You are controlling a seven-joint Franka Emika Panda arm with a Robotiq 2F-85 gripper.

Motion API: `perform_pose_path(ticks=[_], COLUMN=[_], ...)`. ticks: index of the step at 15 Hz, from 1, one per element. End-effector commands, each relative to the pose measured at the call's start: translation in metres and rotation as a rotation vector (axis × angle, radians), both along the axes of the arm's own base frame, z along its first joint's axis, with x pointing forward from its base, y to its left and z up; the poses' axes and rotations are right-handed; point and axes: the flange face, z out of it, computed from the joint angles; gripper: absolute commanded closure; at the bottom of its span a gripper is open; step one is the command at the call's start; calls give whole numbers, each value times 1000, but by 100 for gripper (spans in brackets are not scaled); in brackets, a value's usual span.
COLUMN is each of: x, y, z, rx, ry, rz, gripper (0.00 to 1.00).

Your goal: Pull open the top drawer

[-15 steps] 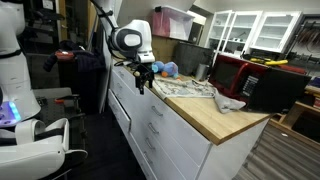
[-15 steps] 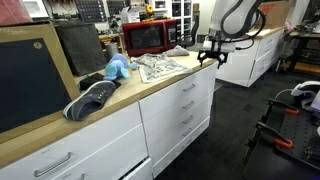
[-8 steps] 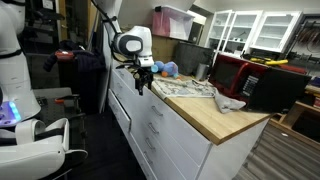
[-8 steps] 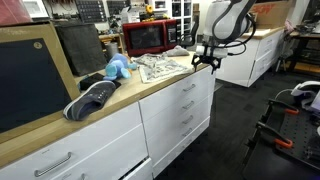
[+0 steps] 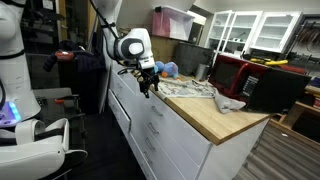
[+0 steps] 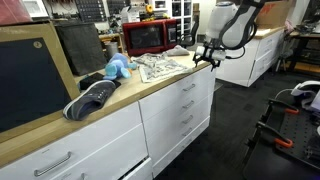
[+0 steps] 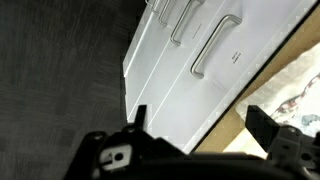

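The top drawer (image 6: 178, 89) is the shallow white front just under the wooden countertop, shut, with a small metal handle. It also shows in an exterior view (image 5: 141, 98) and in the wrist view (image 7: 213, 45), nearest the counter edge. My gripper (image 6: 204, 56) hangs open and empty by the counter's end corner, above the countertop and apart from the handle. It shows in an exterior view (image 5: 148, 82) and in the wrist view (image 7: 205, 125), where its two dark fingers straddle the counter edge.
On the wooden countertop (image 6: 120, 92) lie a patterned cloth (image 6: 160, 66), a blue plush toy (image 6: 118, 68), a grey shoe (image 6: 92, 99) and a red microwave (image 6: 150, 37). More white drawers (image 6: 186, 122) sit below. A white robot (image 5: 20, 90) stands across the aisle.
My gripper has shifted slightly along the counter's end corner, closer to the countertop edge. The drawer has stayed shut.
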Motion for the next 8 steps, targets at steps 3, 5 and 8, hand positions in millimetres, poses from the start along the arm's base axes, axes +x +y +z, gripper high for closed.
perform_pose_path(ticks=[3, 5, 8], x=[-19, -33, -43], y=[-2, 7, 17], z=[-40, -60, -83], rx=[27, 55, 97], ry=[-137, -136, -127], rz=[-219, -286, -380], gripper=[0, 0, 0])
